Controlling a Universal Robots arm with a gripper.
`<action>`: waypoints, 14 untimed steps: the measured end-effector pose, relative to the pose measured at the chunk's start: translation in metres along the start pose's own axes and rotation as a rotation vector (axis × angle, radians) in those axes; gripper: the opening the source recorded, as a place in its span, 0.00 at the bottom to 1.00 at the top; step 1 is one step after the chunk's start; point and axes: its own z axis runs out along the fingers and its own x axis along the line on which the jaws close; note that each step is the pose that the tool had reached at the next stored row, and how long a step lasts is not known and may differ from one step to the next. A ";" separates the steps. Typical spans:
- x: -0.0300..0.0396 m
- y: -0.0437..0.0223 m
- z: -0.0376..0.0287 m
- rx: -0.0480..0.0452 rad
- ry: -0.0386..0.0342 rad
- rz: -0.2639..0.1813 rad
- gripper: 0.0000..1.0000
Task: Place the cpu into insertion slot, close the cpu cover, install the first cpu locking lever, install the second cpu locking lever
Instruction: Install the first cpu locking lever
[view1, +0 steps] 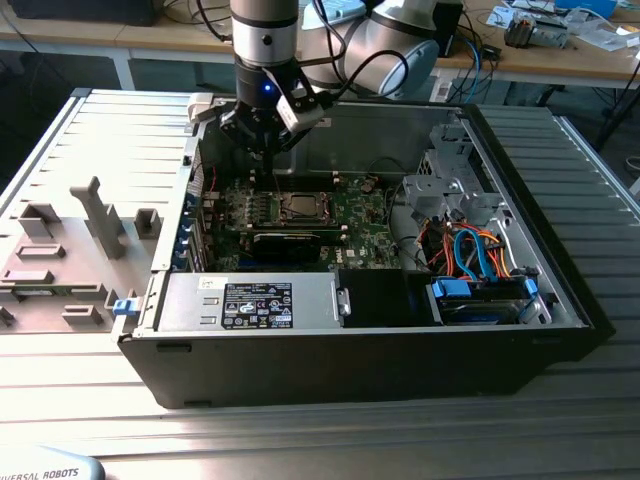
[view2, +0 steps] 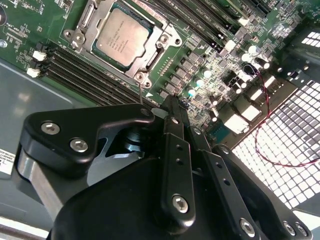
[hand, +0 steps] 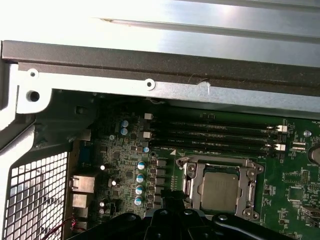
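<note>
The cpu (view2: 122, 36), silver-grey top up, lies in the insertion slot (view2: 172, 38) in the middle of the green motherboard (view1: 355, 225). The cpu cover (view2: 151, 54) lies flat around it as a silvery frame. Both also appear in the first wrist view, cpu (hand: 220, 191) and cpu cover (hand: 192, 186). A thin wire lever (view2: 142, 97) stands up beside the socket's corner. My gripper (view2: 170, 101) is shut with nothing visible between its fingers, hovering just beside that lever and short of the socket. In the exterior view the gripper (view1: 268, 150) hangs above the board, toward the case's back wall from the cpu (view1: 297, 207).
Black memory slots (view2: 95, 70) run along the socket. A long black card (view1: 290, 242) lies in front of it. The power supply (view1: 250, 303), drive bay with blue and orange cables (view1: 470, 255) and the case walls (hand: 150, 75) ring the board. A grey fixture tray (view1: 70, 250) lies outside on the exterior view's left.
</note>
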 end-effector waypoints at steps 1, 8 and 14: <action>0.0002 0.0000 0.0000 0.0000 0.0000 0.000 0.11; 0.0034 0.0005 0.0002 -0.0026 -0.0001 0.000 0.11; 0.0065 0.0010 0.0009 -0.0119 -0.0011 0.000 0.11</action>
